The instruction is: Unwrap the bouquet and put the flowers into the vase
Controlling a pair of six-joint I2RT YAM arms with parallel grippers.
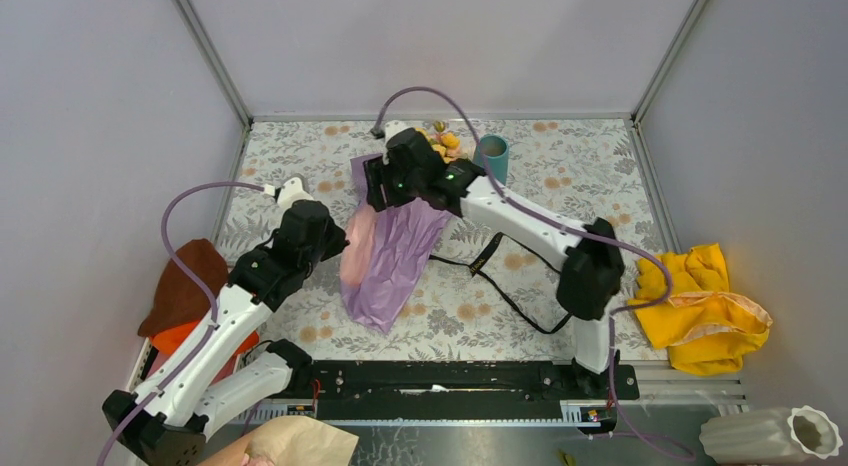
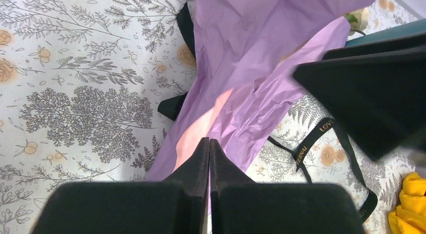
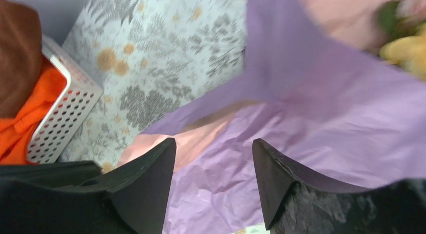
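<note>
The bouquet's lilac paper [image 1: 392,261] lies spread open on the floral tablecloth, its pink inside showing [image 2: 261,58] [image 3: 326,113]. The flowers [image 1: 445,141] stick out at its far end, next to the teal vase [image 1: 492,158], which stands upright. Yellow blooms [image 3: 404,50] show at the right wrist view's edge. My right gripper [image 1: 378,191] [image 3: 213,141] hangs open just above the paper, with nothing between its fingers. My left gripper [image 1: 342,246] [image 2: 209,141] is shut, its tips in the air near the paper's pink edge. No fold shows between them.
The black ribbon [image 1: 500,276] [image 2: 314,138] lies loose on the cloth right of the paper. A white basket [image 3: 65,118] with brown and orange cloth [image 1: 185,296] sits at the left edge. Yellow cloth [image 1: 705,311] lies at the right, a white ribbed vase [image 1: 770,436] at the near right.
</note>
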